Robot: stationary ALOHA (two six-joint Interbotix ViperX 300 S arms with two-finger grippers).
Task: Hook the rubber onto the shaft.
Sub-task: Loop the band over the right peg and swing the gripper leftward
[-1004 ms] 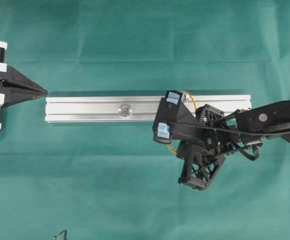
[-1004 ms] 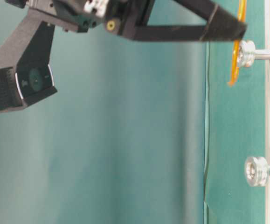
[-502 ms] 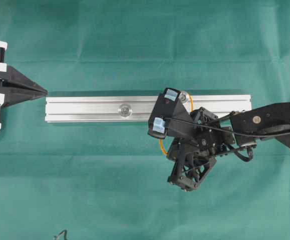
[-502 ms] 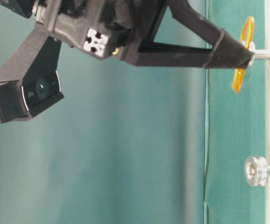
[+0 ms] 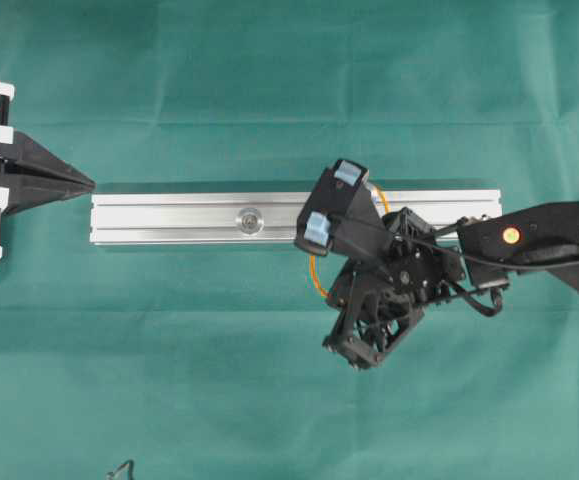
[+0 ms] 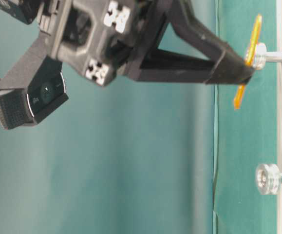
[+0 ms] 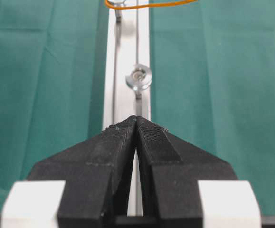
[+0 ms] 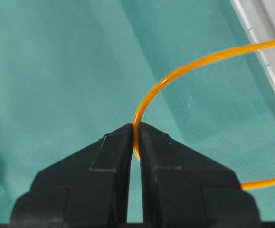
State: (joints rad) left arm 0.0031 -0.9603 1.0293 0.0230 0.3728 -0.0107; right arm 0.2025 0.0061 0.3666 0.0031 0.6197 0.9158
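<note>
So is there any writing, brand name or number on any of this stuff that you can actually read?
None can be read.
The white patches on the right arm's black wrist block carry only a black pattern, no letters.
The webcam under it shows no legible brand.

Looks like a robotics lab bench to me, not anyone's home or kitchen. The whole table is covered in a plain green cloth (image 5: 219,380) with fold creases, and the only fixture on it is a bare aluminium rail (image 5: 179,218) with little metal pegs (image 6: 268,178) sticking up. Two black 3D-printed-looking robot arms (image 5: 544,240) carry webcams (image 6: 28,100) on their wrists. Pure test rig setup.
</note>
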